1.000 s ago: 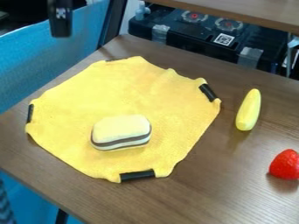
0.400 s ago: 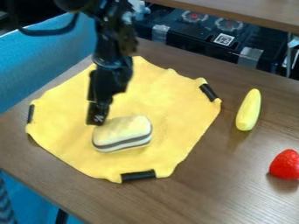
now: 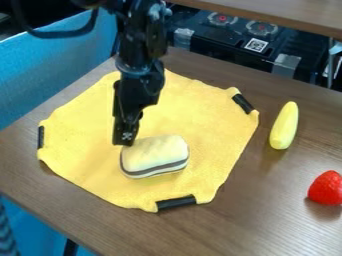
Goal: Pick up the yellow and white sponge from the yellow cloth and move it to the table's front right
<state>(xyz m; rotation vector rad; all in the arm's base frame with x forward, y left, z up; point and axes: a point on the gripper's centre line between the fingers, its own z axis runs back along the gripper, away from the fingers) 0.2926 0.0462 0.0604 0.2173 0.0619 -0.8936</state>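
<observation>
One yellow cloth [image 3: 93, 165] lies spread on the worktop [image 3: 267, 220]; clock directions are as seen by the camera. At its 9 o'clock edge is a black strip [image 3: 41, 137]. Next, the gripper [image 3: 125, 137] hangs down at the 10 o'clock corner of a toy cake [image 3: 155, 156], its tip meeting or almost meeting that corner; whether it is open or closed cannot be told. The cake, a rounded block with a pale yellow top and a dark band around its side, lies flat on the cloth, a little towards 6 o'clock from the cloth's centre. A second strip [image 3: 176, 202] marks the 6 o'clock edge, a third [image 3: 243, 103] the 2 o'clock edge. Farther right, a yellow oblong toy [image 3: 284, 125] lies between 2 and 3 o'clock from the cake, and a strawberry [image 3: 327, 188] between 3 and 4 o'clock.

Handling, as judged: the cake is probably light and spongy, not slippery, and best held across its shorter width at mid-length, gently enough to avoid denting. The cloth is presumably limp, apt to wrinkle or slide if pushed; a pinched raised edge beside a strip, probably stiffer, should offer the surest hold.
</observation>
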